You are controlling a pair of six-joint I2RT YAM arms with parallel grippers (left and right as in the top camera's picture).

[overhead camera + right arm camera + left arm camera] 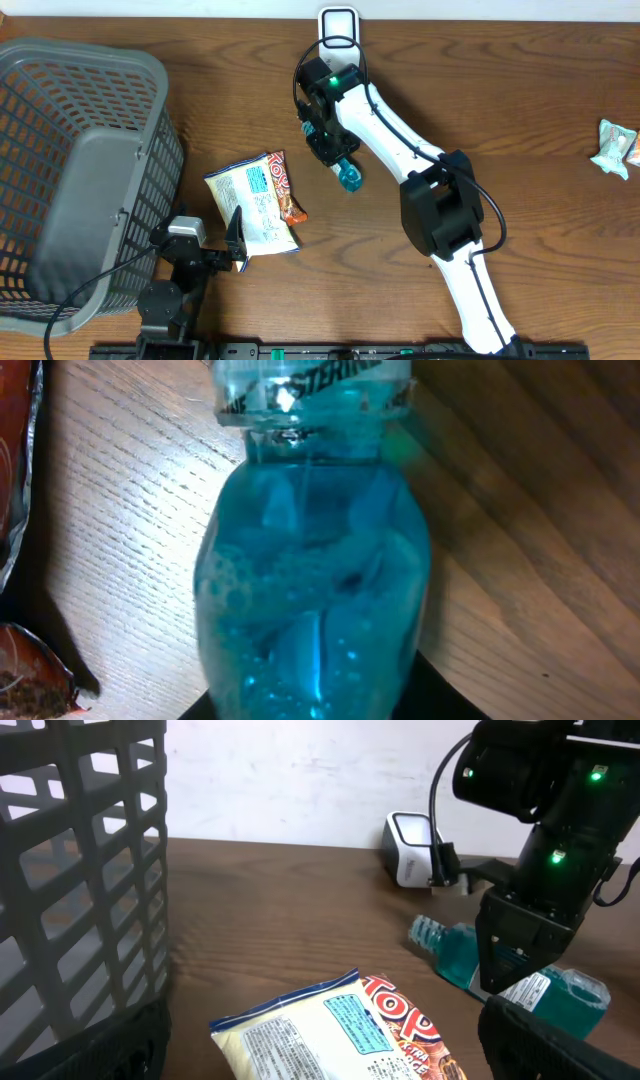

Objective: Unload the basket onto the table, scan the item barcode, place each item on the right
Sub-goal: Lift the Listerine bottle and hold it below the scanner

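Grasping step, looks like: right claw [328, 148] at bottle [350, 177] lying mid-frame, grip can't tell, left claw [237, 243] wide lower left; next needs lift and turn toward scanner [339, 25] top centre.

The right arm [392, 128] is white, with black joints, a black right claw [338, 160] and green lights.

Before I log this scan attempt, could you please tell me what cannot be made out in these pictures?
Barcode on the blue bottle: overhead, the right gripper covers most of it; the right wrist view is too close and shows none.
Right gripper's hold: only fingertips in its own view, so unclear.
Packet, overhead, right edge: too small to identify.
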